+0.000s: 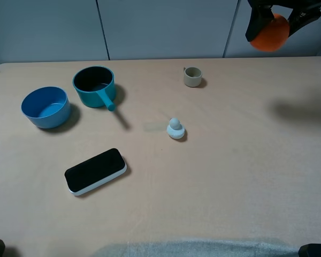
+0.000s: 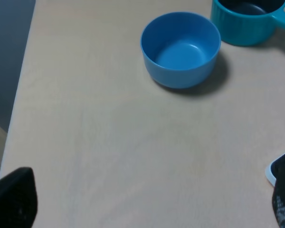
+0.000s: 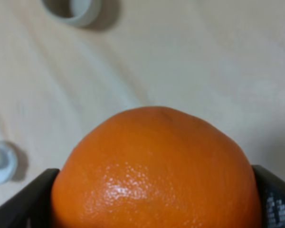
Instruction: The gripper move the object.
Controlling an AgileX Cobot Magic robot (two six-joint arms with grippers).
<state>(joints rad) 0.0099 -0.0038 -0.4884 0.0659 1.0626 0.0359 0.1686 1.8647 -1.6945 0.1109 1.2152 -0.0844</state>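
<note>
The object is a round bright orange mandarin (image 1: 271,33), held high above the table's far right corner. My right gripper (image 1: 278,22) is shut on it, one dark finger on each side. The fruit (image 3: 154,173) fills the right wrist view between the two black fingers (image 3: 28,202). Its shadow falls on the table at the right edge. My left gripper (image 2: 147,204) stands open over bare table near the front left, only its fingertips showing, with nothing between them.
On the tan table are a blue bowl (image 1: 45,107), a teal pot with a handle (image 1: 94,85), a small grey cup (image 1: 192,77), a pale duck figure (image 1: 175,129) and a black phone (image 1: 95,171). A wall runs behind the table.
</note>
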